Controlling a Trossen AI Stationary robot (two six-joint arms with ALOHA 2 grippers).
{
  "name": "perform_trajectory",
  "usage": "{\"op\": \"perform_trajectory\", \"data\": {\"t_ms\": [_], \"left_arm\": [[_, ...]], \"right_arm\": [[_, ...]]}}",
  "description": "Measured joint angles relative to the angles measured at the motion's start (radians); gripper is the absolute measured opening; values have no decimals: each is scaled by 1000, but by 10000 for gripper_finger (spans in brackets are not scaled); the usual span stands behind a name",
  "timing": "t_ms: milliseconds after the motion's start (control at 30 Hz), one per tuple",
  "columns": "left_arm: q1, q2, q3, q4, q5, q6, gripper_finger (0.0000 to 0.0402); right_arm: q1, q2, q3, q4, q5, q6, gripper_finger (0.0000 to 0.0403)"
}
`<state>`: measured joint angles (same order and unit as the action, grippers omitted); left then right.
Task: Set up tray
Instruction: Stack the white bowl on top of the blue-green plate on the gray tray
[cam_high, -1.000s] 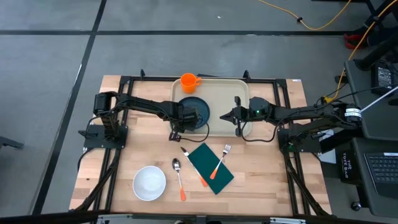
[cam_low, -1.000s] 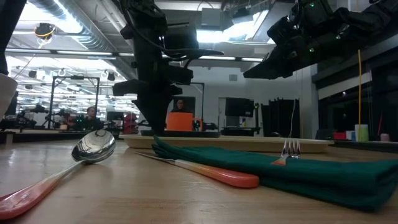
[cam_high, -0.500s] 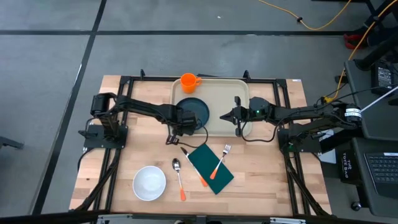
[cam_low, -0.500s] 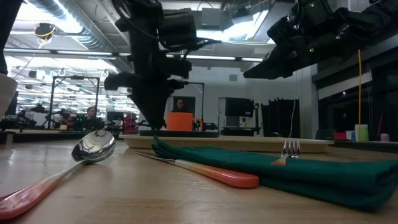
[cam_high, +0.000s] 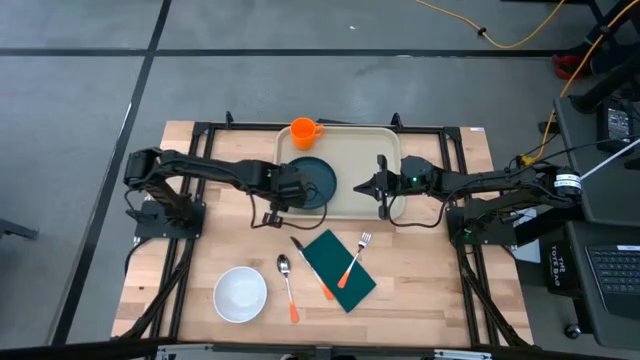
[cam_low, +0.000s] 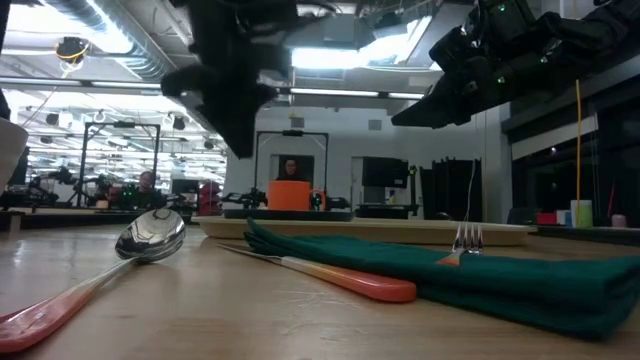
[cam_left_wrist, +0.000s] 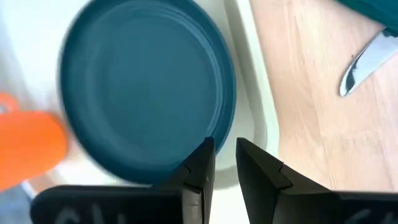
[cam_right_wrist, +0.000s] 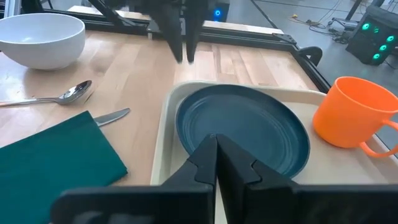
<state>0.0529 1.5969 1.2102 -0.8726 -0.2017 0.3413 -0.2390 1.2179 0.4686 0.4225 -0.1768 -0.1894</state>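
Note:
The beige tray (cam_high: 360, 165) lies at the table's far middle. On it are a dark blue plate (cam_high: 312, 183), flat on its left part, and an orange mug (cam_high: 304, 131) at its far left corner. My left gripper (cam_high: 272, 205) hangs raised just off the tray's near left corner, beside the plate (cam_left_wrist: 143, 87), its fingers a narrow gap apart and empty. My right gripper (cam_high: 365, 186) hovers shut over the tray, right of the plate (cam_right_wrist: 249, 134), and holds nothing.
Near the tray lies a dark green napkin (cam_high: 338, 270) with an orange-handled fork (cam_high: 352, 258) on it. A knife (cam_high: 313, 268) and a spoon (cam_high: 288, 285) lie to its left. A white bowl (cam_high: 240, 294) stands near the table's near left.
My left gripper has risen well above the table. The plate stays flat on the tray.

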Motion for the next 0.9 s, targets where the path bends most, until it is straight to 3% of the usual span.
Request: {"op": "perform_trajectory", "data": {"t_ms": [233,467,900], "left_arm": [[-67,-109,1,-49,-33,-134,44],[-213,-156,1,-88,-34,-218,4],[-496,-140,2,-94,-45,-783,1]], "right_arm": [[0,0,0,6,0,-4,11],[0,0,0,8,0,-25,11],[0,0,0,6,-32,51,11]]}}
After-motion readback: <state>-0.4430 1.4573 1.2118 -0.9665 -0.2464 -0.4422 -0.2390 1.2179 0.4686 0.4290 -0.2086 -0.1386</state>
